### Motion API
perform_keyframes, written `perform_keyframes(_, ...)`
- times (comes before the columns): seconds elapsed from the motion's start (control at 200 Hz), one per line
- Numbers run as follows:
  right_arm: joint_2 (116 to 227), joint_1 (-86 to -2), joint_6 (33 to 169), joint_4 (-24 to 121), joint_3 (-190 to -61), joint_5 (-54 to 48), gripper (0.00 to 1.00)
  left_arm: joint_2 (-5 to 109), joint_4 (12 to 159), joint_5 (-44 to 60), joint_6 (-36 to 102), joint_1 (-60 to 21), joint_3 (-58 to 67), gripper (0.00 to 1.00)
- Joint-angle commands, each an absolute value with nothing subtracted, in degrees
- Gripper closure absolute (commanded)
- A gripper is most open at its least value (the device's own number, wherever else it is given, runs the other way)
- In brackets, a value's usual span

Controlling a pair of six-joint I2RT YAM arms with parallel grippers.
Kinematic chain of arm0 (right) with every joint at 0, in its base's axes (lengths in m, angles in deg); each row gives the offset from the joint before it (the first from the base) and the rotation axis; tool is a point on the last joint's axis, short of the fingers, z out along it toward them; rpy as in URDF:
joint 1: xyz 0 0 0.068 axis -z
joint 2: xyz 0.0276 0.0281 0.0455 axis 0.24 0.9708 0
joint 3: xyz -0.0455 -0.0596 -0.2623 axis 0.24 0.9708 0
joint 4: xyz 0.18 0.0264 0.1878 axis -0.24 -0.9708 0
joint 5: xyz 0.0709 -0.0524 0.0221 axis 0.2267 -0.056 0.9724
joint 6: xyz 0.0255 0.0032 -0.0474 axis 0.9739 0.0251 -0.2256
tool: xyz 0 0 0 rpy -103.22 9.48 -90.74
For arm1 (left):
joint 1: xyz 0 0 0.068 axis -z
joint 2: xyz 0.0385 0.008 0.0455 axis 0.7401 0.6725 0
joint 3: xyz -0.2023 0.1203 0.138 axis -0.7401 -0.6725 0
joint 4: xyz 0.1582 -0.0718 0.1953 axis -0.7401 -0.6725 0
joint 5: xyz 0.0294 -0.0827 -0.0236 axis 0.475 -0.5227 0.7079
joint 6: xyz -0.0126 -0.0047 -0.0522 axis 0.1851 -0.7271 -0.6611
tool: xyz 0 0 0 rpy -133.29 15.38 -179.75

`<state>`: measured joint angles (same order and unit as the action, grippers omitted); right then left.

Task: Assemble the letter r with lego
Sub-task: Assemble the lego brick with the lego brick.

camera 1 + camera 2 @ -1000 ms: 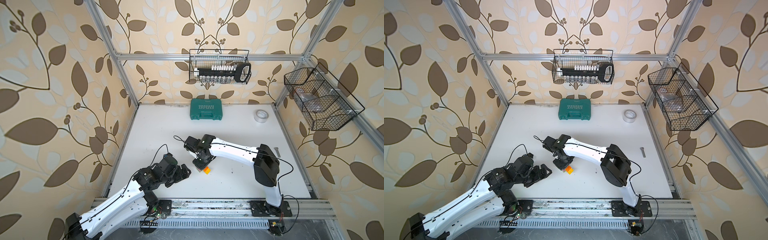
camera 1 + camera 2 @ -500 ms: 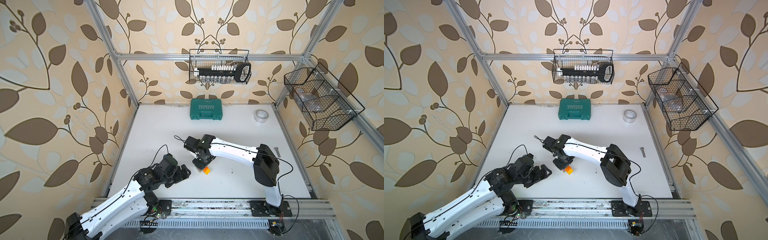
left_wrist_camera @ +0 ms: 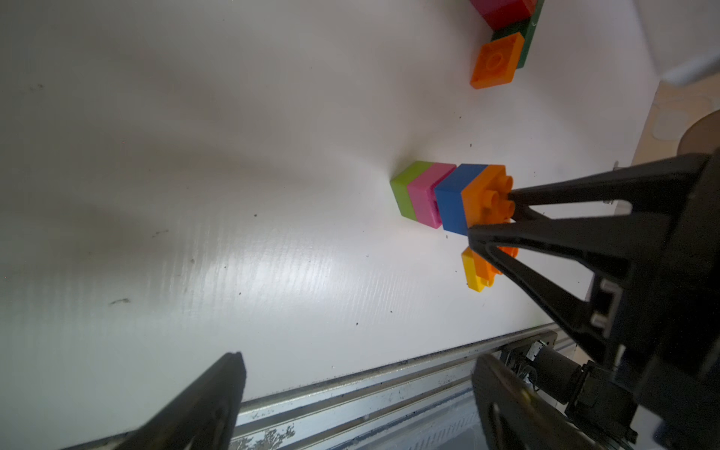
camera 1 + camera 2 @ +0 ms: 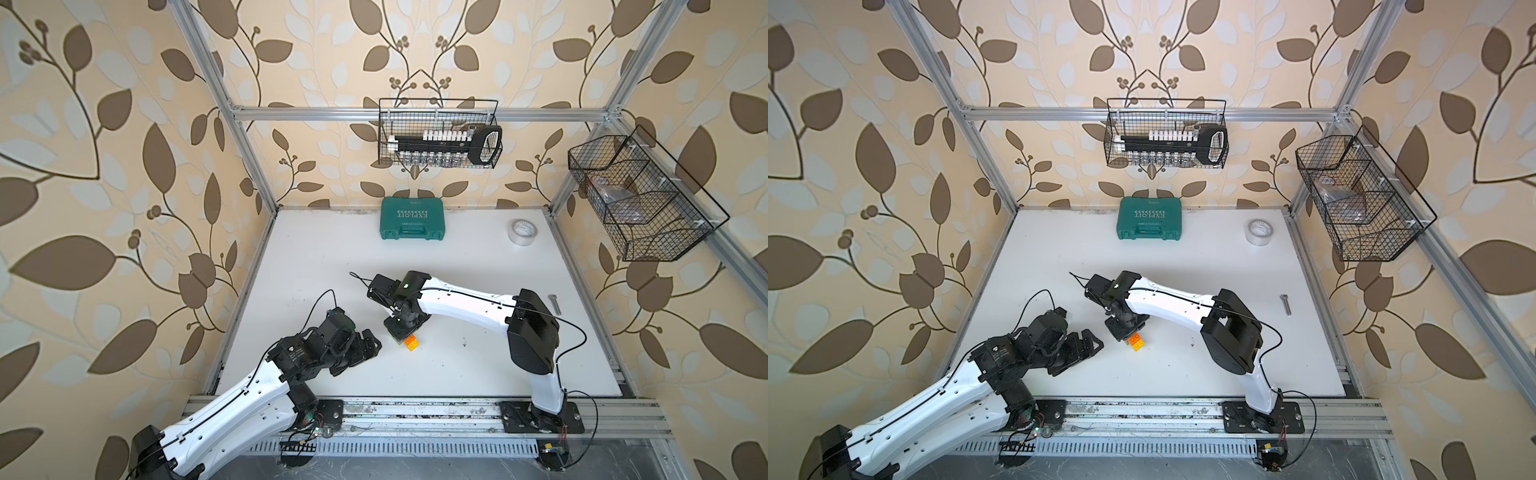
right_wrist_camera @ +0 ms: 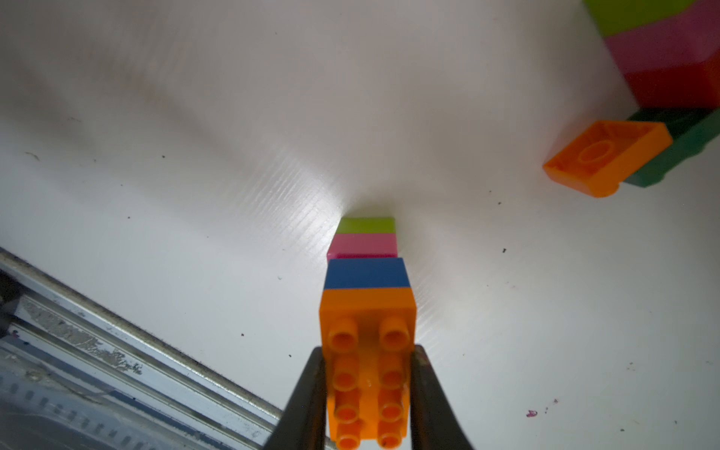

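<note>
1. In both top views the right gripper [image 4: 401, 332] covers most of the brick stack [image 4: 412, 343]; only an orange and yellow corner shows.
2. The right wrist view cuts off the second stack [image 5: 670, 58] and the dark green brick [image 5: 689, 152] at its edge.
3. What lies in the side wire basket [image 4: 656, 237] is too unclear to name.

Robot lab cell. Boxed in by an aluminium frame [image 4: 415, 111], with leaf-print wallpaper panels [image 4: 104, 166] as mock walls. Inside is a white table [image 4: 332, 257]. A mounting rail [image 4: 415, 409] along its 6 o'clock edge carries two white arms, the left arm [image 4: 232, 399] and the right arm [image 4: 465, 305], cables exposed.

Workshop kit on the table:
- teal tool case [image 4: 411, 218] at 12 o'clock
- tape roll [image 4: 523, 231] at 1 o'clock
- loose bolt [image 4: 554, 303] at 3 o'clock

A wire basket [image 4: 384, 133] hangs on the wall at 12 o'clock, a second wire basket [image 4: 665, 245] at 2 o'clock.
</note>
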<state>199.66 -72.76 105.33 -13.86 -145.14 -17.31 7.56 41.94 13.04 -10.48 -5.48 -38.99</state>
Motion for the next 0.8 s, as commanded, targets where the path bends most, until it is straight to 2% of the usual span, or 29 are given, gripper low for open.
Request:
perform_keyframes(0.0, 202.84, -73.45, 105.72, -14.18, -142.42, -16.51, 1.0, 7.34, 42.9, 12.61, -10.96, -6.26, -39.92, 0.07)
perform_keyframes(0.345, 205.7, -73.41, 101.33, -17.48, -143.59, -17.33, 1.0, 7.42, 43.26, 12.44, -11.08, -6.26, -40.37, 0.07)
perform_keyframes(0.795, 210.05, -73.06, 101.98, -18.42, -143.43, -15.93, 1.0, 7.34, 44.12, 11.92, -11.49, -6.41, -40.85, 0.07)
